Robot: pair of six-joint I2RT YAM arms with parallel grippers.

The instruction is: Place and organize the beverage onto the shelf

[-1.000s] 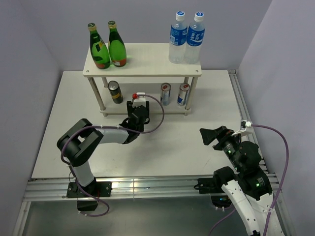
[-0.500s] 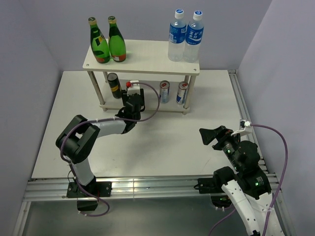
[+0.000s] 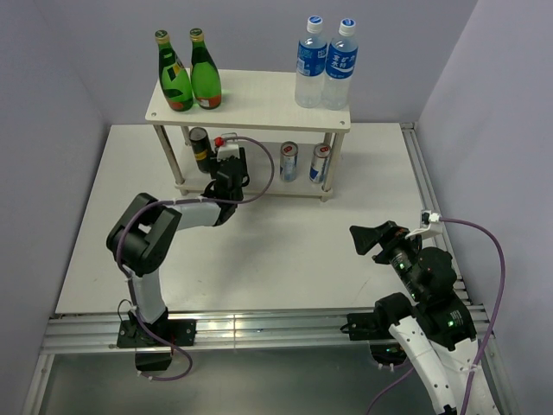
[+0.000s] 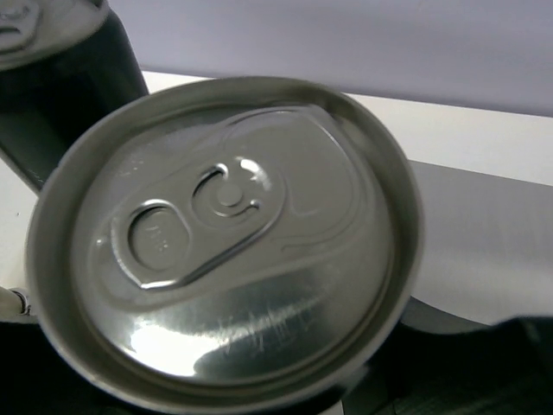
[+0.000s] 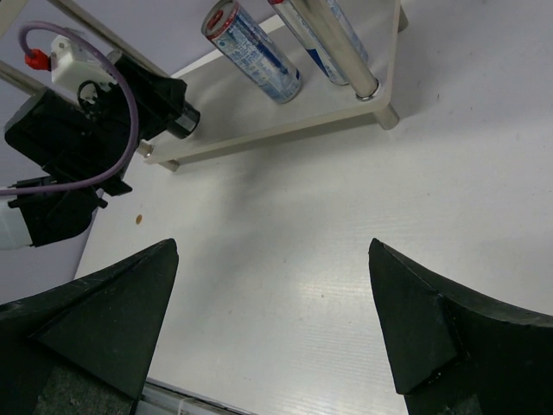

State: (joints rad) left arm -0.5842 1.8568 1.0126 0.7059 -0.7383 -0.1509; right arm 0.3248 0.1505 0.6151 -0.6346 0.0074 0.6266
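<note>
Nearly done, I judge: the two green glass bottles with gold-foil necks [image 3: 176, 86] stand on the top board of the low cream-white shelf [image 3: 259, 102], with two slim silver cans [image 3: 289, 162] and one dark can [image 3: 200, 149] on its lower tier. The left fingers [image 4: 458, 367] seem clamped on the second dark can [image 4: 225, 233], just beside the first and not yet released. The right fingers [image 5: 104, 320] hang apart.

Item: white table [image 3: 328, 251], which we are logging as carrying the shelf [image 3: 259, 99] at upper centre of the top view.
- The shelf's top is bearing two green bottles [image 3: 206, 86] at left and two water bottles [image 3: 311, 73] at right.
- Its lower board [image 3: 298, 191] is holding a dark can [image 3: 200, 147] at left and two slim silver cans [image 3: 289, 162] at right.
- A second dark can [image 4: 229, 233] is sitting just beside the first; we are unable to tell whether it is resting there.
</note>
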